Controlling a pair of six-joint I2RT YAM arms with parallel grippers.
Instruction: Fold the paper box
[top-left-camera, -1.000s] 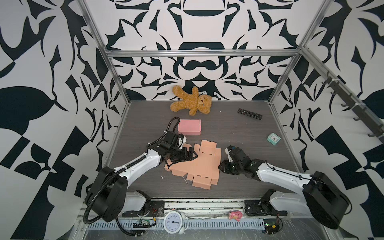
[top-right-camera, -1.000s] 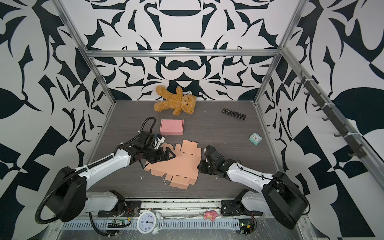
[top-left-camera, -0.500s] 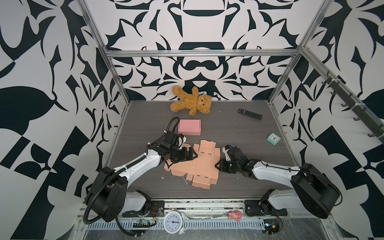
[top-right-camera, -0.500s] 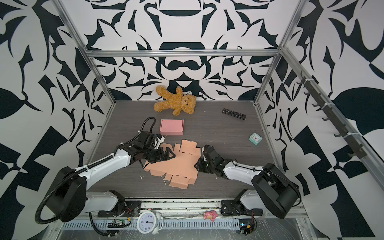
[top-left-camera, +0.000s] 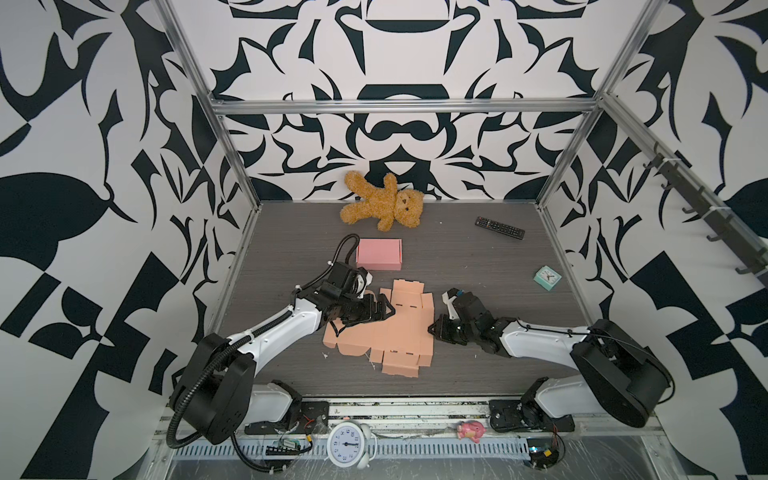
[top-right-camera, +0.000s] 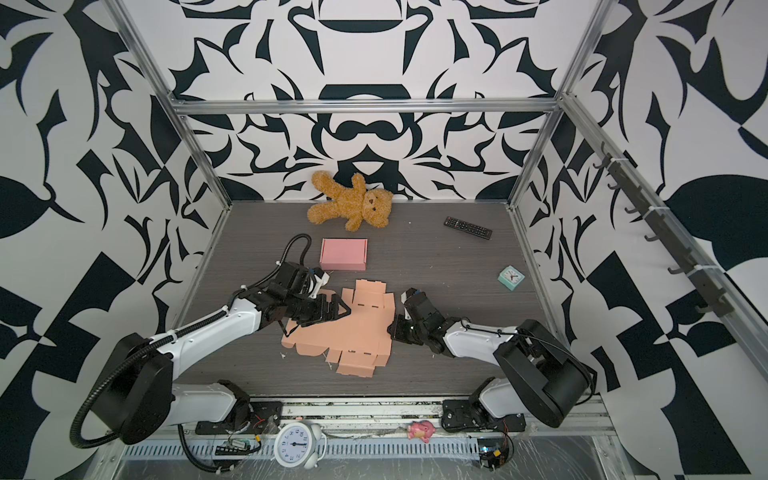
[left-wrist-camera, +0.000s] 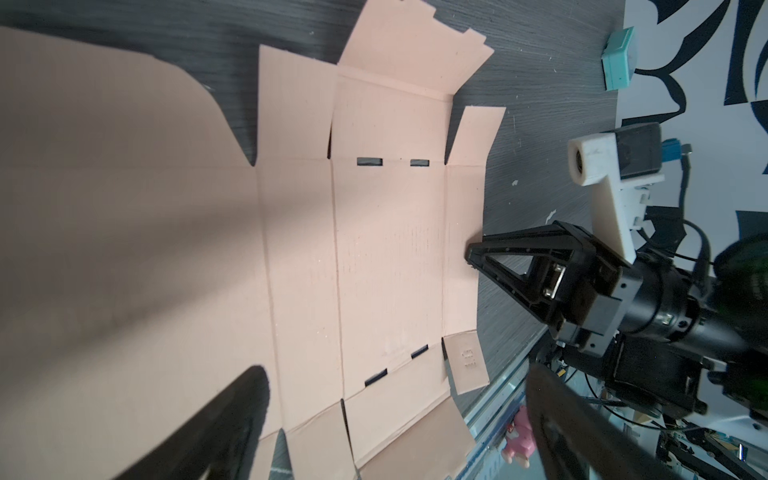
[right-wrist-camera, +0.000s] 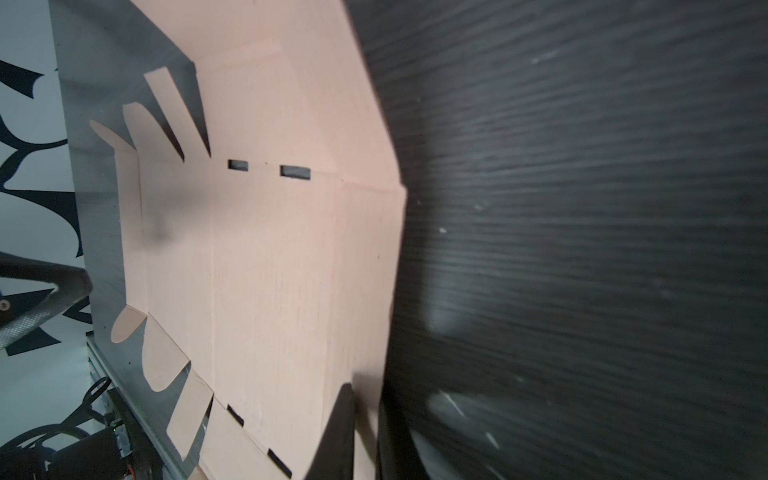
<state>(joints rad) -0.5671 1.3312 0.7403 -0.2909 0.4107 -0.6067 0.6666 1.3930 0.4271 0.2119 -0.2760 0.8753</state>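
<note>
The paper box (top-left-camera: 399, 328) (top-right-camera: 357, 332) is a flat, unfolded peach cardboard blank lying on the dark table. My left gripper (top-left-camera: 365, 322) (top-right-camera: 318, 322) hovers open over the blank's left part. In the left wrist view its fingers (left-wrist-camera: 232, 419) straddle the card (left-wrist-camera: 374, 249) without holding it. My right gripper (top-left-camera: 432, 328) (top-right-camera: 390, 328) (left-wrist-camera: 471, 253) sits low at the blank's right edge. In the right wrist view the right gripper (right-wrist-camera: 368, 415) is closing on a thin strip of the edge flap (right-wrist-camera: 270, 249).
A folded pink box (top-left-camera: 379, 253) lies just behind the left arm. A teddy bear (top-left-camera: 384, 203) and a remote (top-left-camera: 500, 227) lie at the back, and a teal clock (top-left-camera: 547, 278) at the right. A white alarm clock (top-left-camera: 349, 444) and a pink toy (top-left-camera: 471, 430) sit on the front rail.
My right gripper slid left to the blank's right edge and its jaws are closing on the flap. The left arm has stayed put, and the blank has shifted slightly left.
</note>
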